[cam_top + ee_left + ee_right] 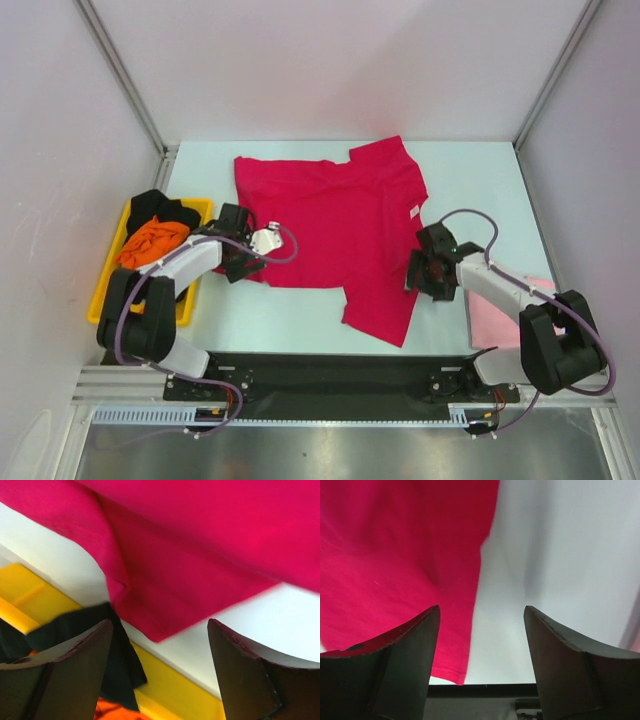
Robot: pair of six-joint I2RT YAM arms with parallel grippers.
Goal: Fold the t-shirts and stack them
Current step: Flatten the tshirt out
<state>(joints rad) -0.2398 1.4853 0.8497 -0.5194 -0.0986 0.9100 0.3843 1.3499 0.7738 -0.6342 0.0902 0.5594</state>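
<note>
- Across the middle of the table, seen from above, one crimson shirt lies spread open and slightly rumpled, presumably laid out for folding. The left hand sits at its left edge and the right hand at its right edge, probably so that each can take one side. One yellow tray at the left holds one orange shirt and one black shirt, apparently waiting their turn. One pale pink shirt lies flat beside the right arm's base, perhaps as the start of the stack. That makes four shirts and two hands.
- At the left wrist, the left hand is spread, with nothing between its fingers. A corner of the crimson shirt rests on the table just ahead. The yellow tray, with the black shirt and the orange shirt, lies below.
- At the right wrist, the right hand is likewise spread and empty. The crimson shirt lies ahead of its left finger, with bare table ahead of the other.
</note>
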